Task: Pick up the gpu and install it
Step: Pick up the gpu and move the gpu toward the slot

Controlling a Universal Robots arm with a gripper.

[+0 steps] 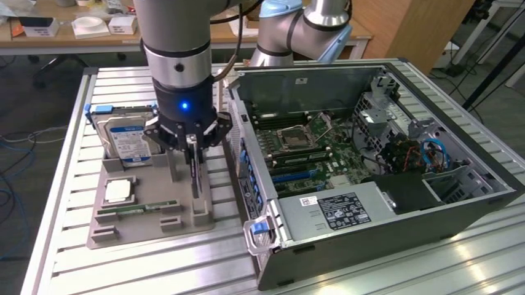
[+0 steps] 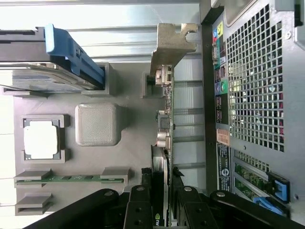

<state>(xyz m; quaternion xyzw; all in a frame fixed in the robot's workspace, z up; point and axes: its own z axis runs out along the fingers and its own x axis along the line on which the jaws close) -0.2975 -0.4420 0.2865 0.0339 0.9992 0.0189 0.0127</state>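
Bright, even indoor light from overhead. Glare streaks on metal table (image 1: 459, 258) just beside computer case (image 1: 328, 246), exterior view's right. Case interior dimmer than table. Soft, short shadows on grey tray (image 1: 139, 230) beside case. Blue lamp (image 1: 184, 105) glows on arm. Wrist view: table slats (image 2: 119, 19) away from case (image 2: 252, 86) washed near white. Processor lid (image 2: 42, 139) blown out. gpu (image 2: 165, 119) bracket bright. Gripper (image 2: 164, 191) near-black.

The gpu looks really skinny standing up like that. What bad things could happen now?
The gpu hangs thin edge down just above the grey tray, with the end effector around its top; a crooked move could bump or tip it. The computer case wall is close beside it, so its metal bracket might bump there.
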